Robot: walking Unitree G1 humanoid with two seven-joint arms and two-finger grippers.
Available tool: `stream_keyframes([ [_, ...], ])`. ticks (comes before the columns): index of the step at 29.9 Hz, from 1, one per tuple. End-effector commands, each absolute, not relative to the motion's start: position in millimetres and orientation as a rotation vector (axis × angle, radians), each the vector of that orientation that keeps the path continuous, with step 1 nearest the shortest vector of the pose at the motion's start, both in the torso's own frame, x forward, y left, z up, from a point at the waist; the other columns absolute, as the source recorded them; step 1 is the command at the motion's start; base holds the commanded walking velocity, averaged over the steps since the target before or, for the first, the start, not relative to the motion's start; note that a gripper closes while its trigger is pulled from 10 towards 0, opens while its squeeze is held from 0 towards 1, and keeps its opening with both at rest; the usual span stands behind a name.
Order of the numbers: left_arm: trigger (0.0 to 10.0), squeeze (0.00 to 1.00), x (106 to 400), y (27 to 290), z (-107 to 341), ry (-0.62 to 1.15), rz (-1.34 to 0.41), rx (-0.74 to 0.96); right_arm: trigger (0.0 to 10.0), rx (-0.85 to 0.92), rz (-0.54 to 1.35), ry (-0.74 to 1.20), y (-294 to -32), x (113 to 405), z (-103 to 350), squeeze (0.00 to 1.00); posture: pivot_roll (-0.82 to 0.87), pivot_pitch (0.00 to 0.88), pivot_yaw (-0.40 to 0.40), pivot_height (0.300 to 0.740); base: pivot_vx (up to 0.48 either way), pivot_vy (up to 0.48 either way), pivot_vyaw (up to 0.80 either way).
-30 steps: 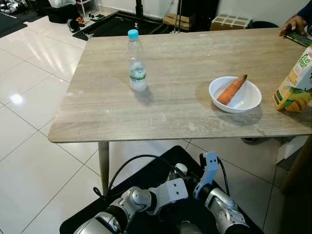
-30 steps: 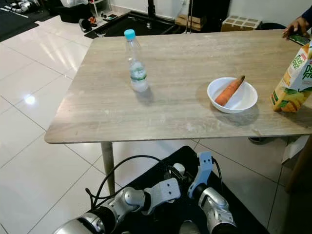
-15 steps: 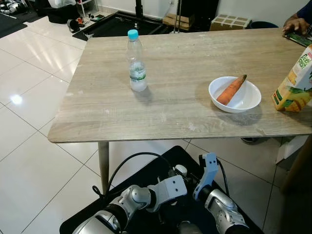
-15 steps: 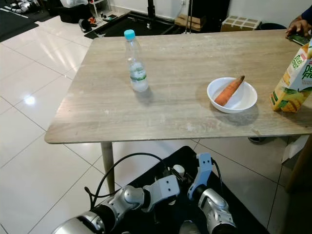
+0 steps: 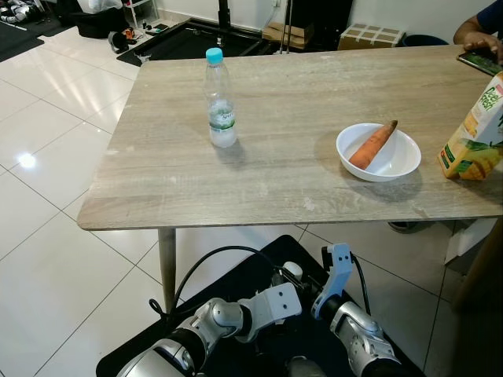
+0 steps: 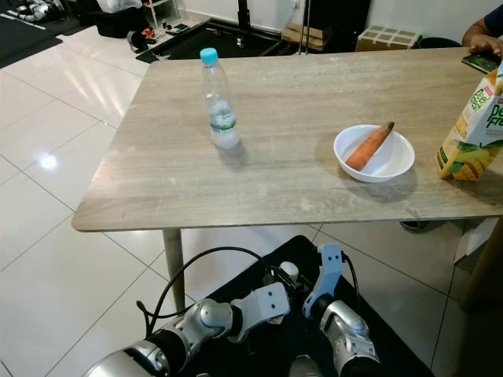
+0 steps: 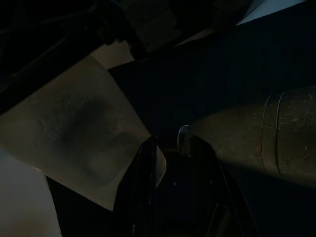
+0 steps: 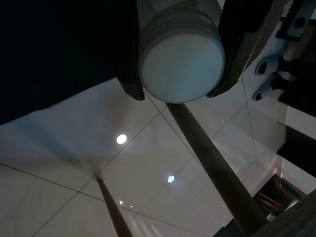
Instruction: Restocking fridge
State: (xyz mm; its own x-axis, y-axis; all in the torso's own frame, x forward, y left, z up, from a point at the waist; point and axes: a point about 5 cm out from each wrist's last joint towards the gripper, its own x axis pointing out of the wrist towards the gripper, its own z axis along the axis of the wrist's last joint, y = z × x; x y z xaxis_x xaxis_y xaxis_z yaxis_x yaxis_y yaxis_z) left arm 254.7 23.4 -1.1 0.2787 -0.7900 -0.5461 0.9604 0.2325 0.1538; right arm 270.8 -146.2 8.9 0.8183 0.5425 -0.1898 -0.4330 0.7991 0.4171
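Head and wrist views at the worktop (image 5: 299, 169), a pale wood-grain surface on slim legs over glossy white floor tiles (image 5: 47, 259). Toward its left side we see an upright clear water bottle (image 5: 220, 100) with a light blue cap. Well apart from it, to the right, stands a white bowl (image 5: 401, 161) in which a carrot (image 5: 372, 145) lies tilted, its tip resting on the far rim. Near the bowl, at the right edge of the eye views, stands a yellow-and-green juice carton (image 5: 475, 137), partly cut off. At the far right corner a person's hand (image 5: 475, 39) rests by a phone (image 5: 481, 62). Both silver arms sit low, beneath the near edge of the worktop, over a black mat (image 5: 244, 287). In the right wrist view the right hand (image 8: 175, 94) is clenched on a white ribbed cap (image 8: 181, 59), one black finger pressed to each side of it. The left wrist view is very dark; there we cannot tell whether the left hand (image 7: 173, 148) is released or clenched.
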Motion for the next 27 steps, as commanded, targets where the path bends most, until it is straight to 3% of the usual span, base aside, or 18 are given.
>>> stream_keyframes([
  [1, 10.0, 0.00, 255.7, 33.1, -5.6, 0.434, -1.227, 0.536, 10.0, 0.372, 0.529, 0.333, -145.5, 266.2, 3.3, 0.00, -0.21, 0.139, 0.069, 0.725, 0.000, 0.000, 0.00],
  [2, 10.0, 0.00, 255.7, 33.1, -5.6, 0.434, -1.227, 0.536, 10.0, 0.372, 0.529, 0.333, -145.5, 266.2, 3.3, 0.00, -0.21, 0.139, 0.069, 0.725, 0.000, 0.000, 0.00],
  [3, 10.0, 0.91, 255.4, 32.9, -5.6, 0.441, -1.231, 0.520, 10.0, 0.371, 0.529, 0.333, -145.7, 266.2, 3.3, 0.00, -0.21, 0.138, 0.069, 0.725, 0.000, 0.000, 0.00],
  [4, 10.0, 1.00, 255.6, 32.8, -5.4, 0.441, -1.231, 0.518, 10.0, 0.371, 0.529, 0.333, -145.9, 266.2, 3.3, 0.00, -0.21, 0.138, 0.069, 0.725, 0.000, 0.000, 0.00],
  [7, 10.0, 1.00, 255.8, 32.8, -5.2, 0.440, -1.231, 0.519, 10.0, 0.371, 0.528, 0.333, -146.1, 266.2, 3.3, 0.00, -0.21, 0.139, 0.070, 0.725, 0.000, 0.000, 0.00],
  [8, 10.0, 0.21, 256.4, 33.0, -5.2, 0.437, -1.225, 0.533, 10.0, 0.371, 0.527, 0.332, -146.5, 266.3, 3.2, 0.00, -0.21, 0.138, 0.071, 0.725, 0.000, 0.000, 0.00],
  [9, 10.0, 0.21, 256.4, 33.0, -5.2, 0.437, -1.225, 0.533, 10.0, 0.371, 0.527, 0.332, -146.5, 266.3, 3.2, 0.00, -0.21, 0.138, 0.071, 0.725, 0.000, 0.000, 0.00],
  [10, 10.0, 0.00, 256.5, 33.0, -5.2, 0.437, -1.224, 0.535, 10.0, 0.371, 0.527, 0.332, -146.7, 266.3, 3.2, 0.00, -0.21, 0.138, 0.071, 0.725, 0.000, 0.000, 0.00],
  [20, 10.0, 0.00, 256.2, 32.6, -5.2, 0.443, -1.230, 0.524, 10.0, 0.370, 0.524, 0.331, -147.0, 266.6, 3.3, 0.00, -0.21, 0.137, 0.073, 0.725, 0.000, 0.000, 0.00],
  [21, 10.0, 1.00, 255.2, 32.5, -5.6, 0.453, -1.239, 0.508, 10.0, 0.370, 0.523, 0.331, -147.1, 266.5, 3.1, 0.00, -0.21, 0.137, 0.073, 0.725, 0.000, 0.000, 0.00],
  [25, 10.0, 1.00, 255.6, 32.6, -5.3, 0.446, -1.238, 0.519, 10.0, 0.370, 0.523, 0.331, -147.3, 266.5, 3.0, 0.00, -0.21, 0.138, 0.072, 0.725, 0.000, 0.000, 0.00],
  [26, 10.0, 0.00, 256.0, 33.3, -5.5, 0.442, -1.232, 0.532, 10.0, 0.370, 0.523, 0.331, -147.3, 266.4, 2.9, 0.00, -0.21, 0.137, 0.072, 0.725, 0.000, 0.000, 0.00],
  [27, 10.0, 0.00, 256.2, 33.8, -5.7, 0.441, -1.228, 0.541, 10.0, 0.369, 0.523, 0.331, -147.4, 266.3, 2.8, 0.00, -0.21, 0.137, 0.072, 0.725, 0.000, 0.000, 0.00],
])
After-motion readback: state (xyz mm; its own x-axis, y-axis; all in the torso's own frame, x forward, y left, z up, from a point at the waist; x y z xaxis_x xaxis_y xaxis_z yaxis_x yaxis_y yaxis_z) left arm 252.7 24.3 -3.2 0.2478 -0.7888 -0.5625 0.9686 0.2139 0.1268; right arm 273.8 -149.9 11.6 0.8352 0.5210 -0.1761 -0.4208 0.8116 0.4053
